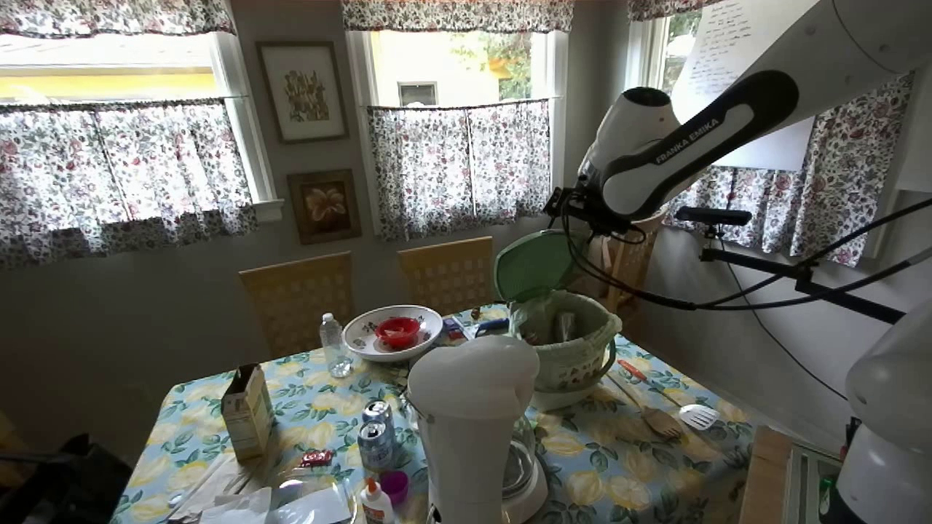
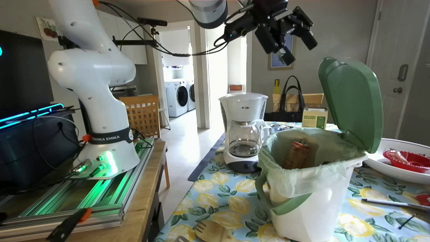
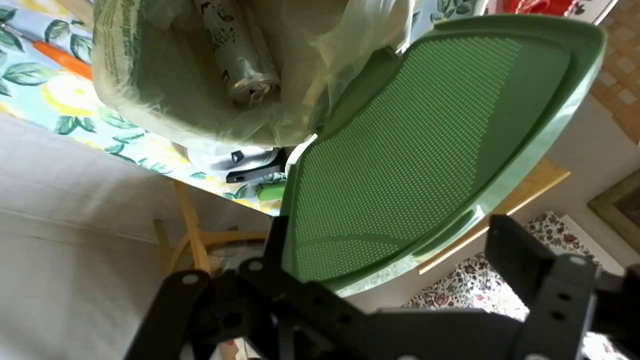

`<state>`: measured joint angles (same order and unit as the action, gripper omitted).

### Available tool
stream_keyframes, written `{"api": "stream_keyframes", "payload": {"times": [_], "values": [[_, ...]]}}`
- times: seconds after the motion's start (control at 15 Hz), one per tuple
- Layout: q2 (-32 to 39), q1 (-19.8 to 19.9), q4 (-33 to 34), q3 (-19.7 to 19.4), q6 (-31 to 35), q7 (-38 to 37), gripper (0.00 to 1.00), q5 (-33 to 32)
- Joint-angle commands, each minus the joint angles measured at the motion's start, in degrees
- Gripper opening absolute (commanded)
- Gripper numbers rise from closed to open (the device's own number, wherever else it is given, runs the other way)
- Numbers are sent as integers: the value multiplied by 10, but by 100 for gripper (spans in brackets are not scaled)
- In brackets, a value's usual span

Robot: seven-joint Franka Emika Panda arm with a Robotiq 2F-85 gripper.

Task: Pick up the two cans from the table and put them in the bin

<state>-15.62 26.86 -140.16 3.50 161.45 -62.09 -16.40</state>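
Note:
Two cans stand upright on the flowered table in an exterior view: a far can and a near can, close together beside the coffee maker. The bin stands on the table, lined with a bag; it also shows in an exterior view. Its green lid is raised, and the lid fills the middle of the wrist view. A silver-white can lies tilted inside the bin. My gripper is open and empty, above the bin; its fingers stand apart in the wrist view.
A white coffee maker stands between the cans and the bin. A carton, a plastic bottle, a glue bottle, a purple cup and a white bowl holding a red bowl are on the table. Utensils lie beside the bin.

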Motion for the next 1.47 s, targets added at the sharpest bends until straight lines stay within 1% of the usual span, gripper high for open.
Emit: {"api": "stream_keyframes", "payload": {"times": [0.0,0.27,0.4,0.6,0.73,1.13,1.4], "values": [[16,42,18,24,28,-79,100,-40],[24,73,27,43,41,-130,100,-60],[42,69,35,40,39,-127,100,-40],[72,45,49,23,34,-97,100,8],[88,42,60,23,34,-94,100,27],[117,40,98,27,36,-91,100,46],[144,38,121,26,8,-78,100,82]]}}
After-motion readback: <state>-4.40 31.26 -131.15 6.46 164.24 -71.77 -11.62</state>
